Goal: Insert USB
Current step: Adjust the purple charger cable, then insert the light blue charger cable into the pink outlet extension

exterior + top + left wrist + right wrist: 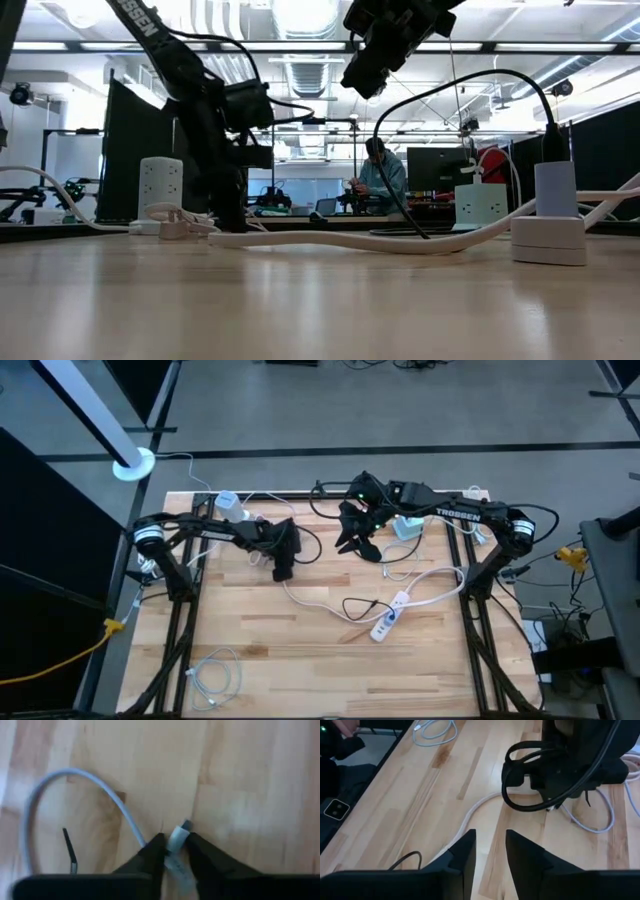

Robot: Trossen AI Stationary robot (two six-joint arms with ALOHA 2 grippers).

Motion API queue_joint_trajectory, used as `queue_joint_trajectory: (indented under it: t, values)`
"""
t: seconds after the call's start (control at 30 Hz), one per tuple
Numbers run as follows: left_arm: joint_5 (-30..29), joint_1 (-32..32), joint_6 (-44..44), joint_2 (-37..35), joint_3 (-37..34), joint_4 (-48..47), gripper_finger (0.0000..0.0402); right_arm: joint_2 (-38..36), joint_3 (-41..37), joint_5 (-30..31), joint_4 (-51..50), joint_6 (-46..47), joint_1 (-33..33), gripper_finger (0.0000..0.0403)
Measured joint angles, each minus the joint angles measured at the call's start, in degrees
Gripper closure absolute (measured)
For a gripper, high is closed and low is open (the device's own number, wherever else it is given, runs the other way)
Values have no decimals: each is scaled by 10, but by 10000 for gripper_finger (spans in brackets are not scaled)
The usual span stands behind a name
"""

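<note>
My left gripper (pixel 283 568) points steeply down at the wooden table (pixel 300 660), left of centre, shut on a white USB plug (pixel 177 840). The plug's thin pale cable (pixel 75 775) loops over the wood beside it. A white power strip (pixel 390 618) lies right of centre with its thick white cord (pixel 320 603) curving toward the left gripper. My right gripper (pixel 355 543) hangs high above the table's far middle. In its wrist view its fingers (pixel 490 850) stand apart with nothing between them. My left gripper pinches the white USB plug's body (pixel 175 851) between its two fingers, coming from above at a steep slant. The plug's metal tip (pixel 186 825) sticks out past the fingertips toward the wood. Whether the tip rests on the table I cannot tell. The cable lies slack.
White charger blocks stand at the far left (pixel 228 501) and far right (pixel 408 527). A black cable (pixel 360 605) loops near the power strip. A coiled white cable (pixel 215 678) lies at the near left. A person (pixel 382 180) sits in the room beyond the table.
</note>
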Motion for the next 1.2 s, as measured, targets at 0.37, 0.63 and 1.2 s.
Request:
queue_joint_trajectory:
  t: [0.37,0.63,1.2]
  values:
    - [-12,2,48,-152,-32,301,395,0,0,0,-18,-1,0,344]
    - [-50,43,-124,-150,-82,569,397,1,0,0,-18,-32,0,359]
    - [-241,112,-211,-43,94,122,257,27,0,-1,-21,-13,2,333]
